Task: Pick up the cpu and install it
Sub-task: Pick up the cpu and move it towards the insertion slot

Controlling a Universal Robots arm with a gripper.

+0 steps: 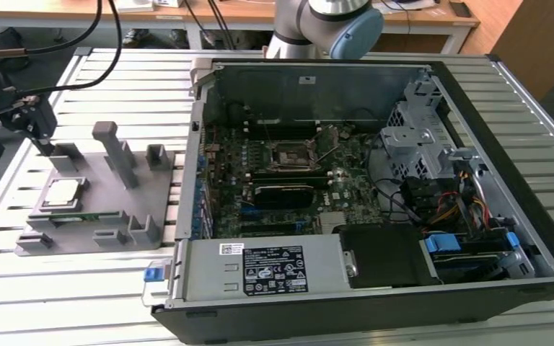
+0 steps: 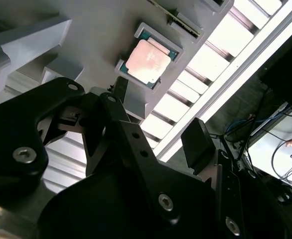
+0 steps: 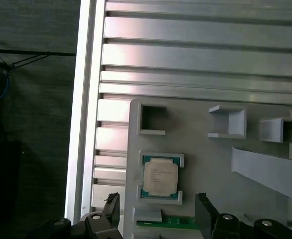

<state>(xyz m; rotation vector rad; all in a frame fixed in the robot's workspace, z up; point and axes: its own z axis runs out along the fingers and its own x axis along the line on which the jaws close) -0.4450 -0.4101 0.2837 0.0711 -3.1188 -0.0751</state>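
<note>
Cpu (image 1: 66, 193): lies flat, silvery plate up, in a square recess of the grey fixture (image 1: 77, 236) on the slatted table (image 1: 66, 303), at the exterior view's left of the open case (image 1: 374, 317) and well apart from the socket (image 1: 291, 153); a green strip (image 3: 173, 221) lies just beside it on the fixture. Gripper (image 1: 17, 148): hangs above the fixture's edge near the cpu, not touching it. Fingers (image 3: 111, 205): spread wide and empty in both wrist views, with the cpu seen between them.
</note>
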